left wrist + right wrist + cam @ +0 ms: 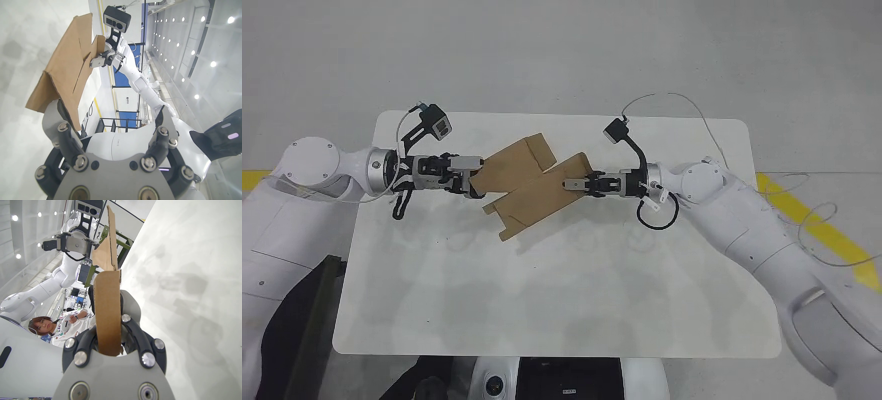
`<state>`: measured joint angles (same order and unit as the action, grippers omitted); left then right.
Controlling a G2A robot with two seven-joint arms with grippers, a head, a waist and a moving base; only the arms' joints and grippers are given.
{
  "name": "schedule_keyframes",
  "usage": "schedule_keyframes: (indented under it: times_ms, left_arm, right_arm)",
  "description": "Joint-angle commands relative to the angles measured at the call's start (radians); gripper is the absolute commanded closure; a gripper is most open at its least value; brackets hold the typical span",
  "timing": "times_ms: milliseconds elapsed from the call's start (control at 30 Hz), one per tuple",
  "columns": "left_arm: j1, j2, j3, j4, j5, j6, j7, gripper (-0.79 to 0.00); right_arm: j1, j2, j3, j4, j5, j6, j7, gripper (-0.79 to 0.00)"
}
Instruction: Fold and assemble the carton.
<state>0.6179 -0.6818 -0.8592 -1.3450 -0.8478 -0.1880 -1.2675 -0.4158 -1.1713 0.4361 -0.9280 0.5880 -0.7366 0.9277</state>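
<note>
The carton [527, 185] is plain brown, without print. Under it the table [542, 300] is white. The left gripper [477, 187] and right gripper [565, 185] are black and grey. Right of the table, a yellow stripe [790, 203] crosses the pale grey floor.

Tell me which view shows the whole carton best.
The top view: the carton shows whole, flaps and outline, between the left end effector and right end effector. The left wrist view gives one slanted slit panel; the right wrist view sees it nearly edge-on.
</note>
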Motion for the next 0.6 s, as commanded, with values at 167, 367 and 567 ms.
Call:
schedule_keyframes:
  times_ms: [167, 367, 567]
  left_arm:
    - [0.003, -0.013, -0.007, 0.034, 0.026, 0.027, 0.019, -0.785]
    - [0.015, -0.024, -0.014, 0.040, 0.014, 0.046, 0.008, -0.785]
    - [0.024, -0.034, -0.019, 0.049, 0.027, 0.056, 0.012, -0.573]
  right_arm:
    - [-0.013, -0.012, 0.027, 0.003, -0.013, 0.004, 0.020, 0.000]
    - [-0.021, -0.021, 0.050, 0.003, -0.024, 0.005, 0.033, 0.000]
    - [-0.031, -0.029, 0.073, 0.007, -0.038, 0.005, 0.043, 0.000]
